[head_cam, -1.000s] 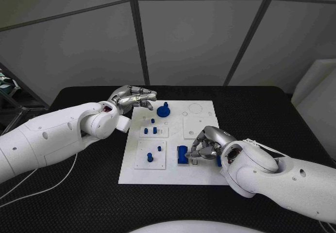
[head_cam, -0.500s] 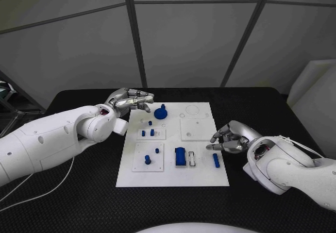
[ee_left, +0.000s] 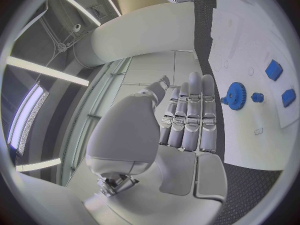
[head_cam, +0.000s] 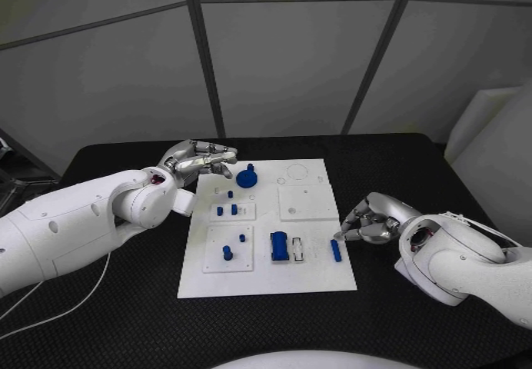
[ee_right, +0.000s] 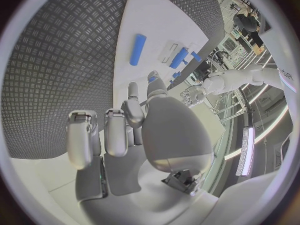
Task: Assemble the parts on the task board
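Observation:
The white task board (head_cam: 316, 273) lies mid-table. On it are a blue gear (head_cam: 246, 179), short blue pegs (head_cam: 236, 207) standing in small plates, a blue block (head_cam: 280, 246) and a blue bar (head_cam: 335, 250) lying flat near the right edge. My left hand (head_cam: 200, 160) hovers at the board's far left corner, fingers straight and side by side, holding nothing; its wrist view shows the gear (ee_left: 235, 95) just beyond the fingertips (ee_left: 194, 80). Above the black table at the board's right edge, my right hand (head_cam: 371, 219) has loosely bent fingers and is empty. The bar (ee_right: 137, 49) lies apart from that hand (ee_right: 125, 130).
Grey wall panels stand behind the table (head_cam: 443, 177). A white box edge (head_cam: 493, 154) rises at the far right. Black table surface runs all around the board, widest at the front and right.
My right hand has drawn back off the board to hover above the table at its right edge, leaving the blue bar lying there. The left hand has barely moved.

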